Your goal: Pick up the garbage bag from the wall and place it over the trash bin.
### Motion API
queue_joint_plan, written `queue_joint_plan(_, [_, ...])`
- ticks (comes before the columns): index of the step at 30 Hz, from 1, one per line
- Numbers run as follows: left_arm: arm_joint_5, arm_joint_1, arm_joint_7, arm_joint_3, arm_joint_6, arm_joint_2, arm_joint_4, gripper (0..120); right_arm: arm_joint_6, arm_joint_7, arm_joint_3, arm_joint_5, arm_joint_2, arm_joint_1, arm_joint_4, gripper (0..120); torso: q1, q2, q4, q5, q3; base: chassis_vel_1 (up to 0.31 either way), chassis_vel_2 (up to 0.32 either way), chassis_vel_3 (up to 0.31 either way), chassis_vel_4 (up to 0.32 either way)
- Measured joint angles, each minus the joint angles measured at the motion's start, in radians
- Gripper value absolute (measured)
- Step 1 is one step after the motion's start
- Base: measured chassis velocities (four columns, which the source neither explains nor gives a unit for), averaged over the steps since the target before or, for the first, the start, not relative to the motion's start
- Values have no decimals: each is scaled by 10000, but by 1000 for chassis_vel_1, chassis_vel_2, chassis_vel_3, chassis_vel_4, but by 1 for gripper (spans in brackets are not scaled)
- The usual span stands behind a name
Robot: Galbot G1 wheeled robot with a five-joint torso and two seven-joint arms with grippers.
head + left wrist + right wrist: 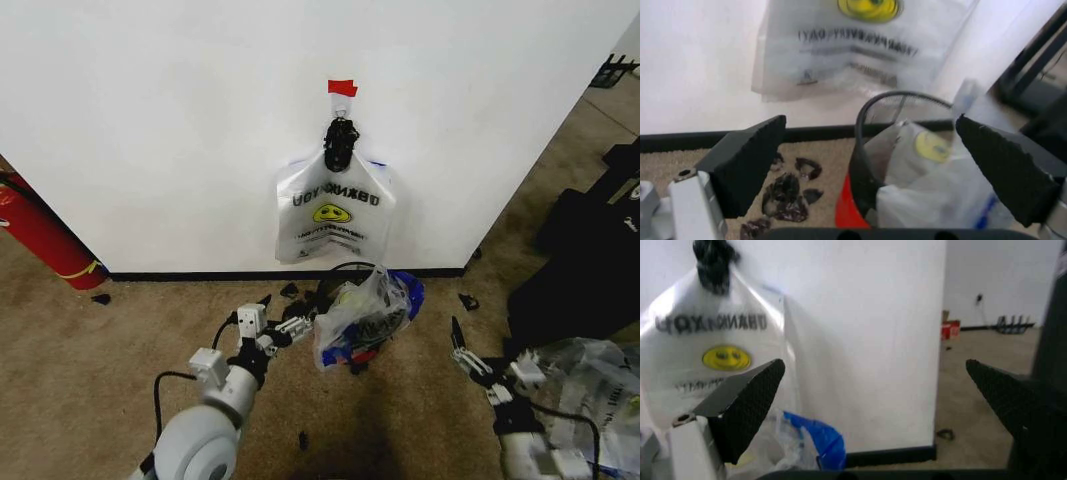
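The garbage bag point(335, 212), white with a yellow smiley face and black lettering, hangs on the wall from a black clip point(340, 143) under a strip of red tape. Below it on the carpet stands the trash bin point(350, 267), its black rim showing, with a crumpled clear and blue bag point(362, 312) in and over it. My left gripper point(285, 316) is open, low and just left of the bin. The left wrist view shows the bin rim point(864, 119) between the fingers point(747, 165) and the garbage bag point(860, 45) beyond. My right gripper point(462, 350) is open, to the right of the bin, facing the bare wall right of the garbage bag point(713, 350).
A red fire extinguisher point(40, 235) leans at the wall's left end. A clear plastic sack point(590, 385) and black equipment point(580, 270) crowd the right side. Dark scraps point(292, 291) lie on the carpet by the baseboard. The wall's corner is to the right of the bag.
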Motion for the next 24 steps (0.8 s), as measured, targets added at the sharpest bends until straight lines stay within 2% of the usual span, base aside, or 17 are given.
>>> queue_joint_plan(1, [-31, -148, 20, 48, 39, 25, 106, 100, 79, 0, 26, -38, 67, -80, 41, 100, 0, 0, 1, 0, 0, 0, 0, 0, 0])
queue_joint_plan(2, [-112, -782, 77, 255, 147, 112, 511, 100, 358, 15, 85, -258, 327, -403, 210, 100, 0, 0, 1, 0, 0, 0, 0, 0, 0])
queue_joint_plan(4, [-128, -955, 98, 317, 169, 135, 610, 100, 429, 21, 89, -316, 385, -484, 258, 100, 0, 0, 0, 1, 0, 0, 0, 0, 0])
queue_joint_plan(6, [-358, -2079, 230, 749, 355, 186, 1214, 100, 816, 73, 72, -658, 700, -979, 580, 100, 1, 0, -3, 0, 0, 0, 0, 0, 0])
queue_joint_plan(10, [-1007, -3356, 423, 1313, 932, 143, 1847, 100, 1052, 151, -38, -867, 953, -1431, 877, 100, 1, 0, 1, -1, 1, 0, 0, 0, 0])
queue_joint_plan(11, [-1007, -3356, 423, 1313, 932, 143, 1847, 100, 1052, 151, -38, -867, 953, -1431, 877, 100, 1, 0, 1, -1, 1, 0, 0, 0, 0])
queue_joint_plan(13, [-1580, -4251, 670, 1734, 1646, 100, 2260, 100, 1099, 176, -46, -936, 1055, -1518, 917, 100, 0, 0, 0, 2, 0, 0, 0, 0, 0])
queue_joint_plan(16, [-1920, -5075, 972, 2151, 2287, 29, 2738, 100, 1099, 229, -4, -941, 1096, -1519, 921, 100, 1, 0, 0, 1, 1, 0, 0, 0, 0])
queue_joint_plan(19, [-2150, -6120, 1600, 2916, 2745, -108, 3719, 100, 1097, 283, 47, -940, 1124, -1526, 966, 100, 1, 0, -1, 3, 1, 0, 0, 0, 0])
queue_joint_plan(20, [-2150, -6120, 1600, 2916, 2745, -108, 3719, 100, 1097, 283, 47, -940, 1124, -1526, 966, 100, 1, 0, -1, 3, 1, 0, 0, 0, 0])
queue_joint_plan(24, [-2353, -6986, 2092, 3631, 3115, -526, 5079, 100, 1100, 345, 126, -911, 1150, -1563, 1002, 100, 1, 0, 0, 3, 2, 0, 0, 0, 0])
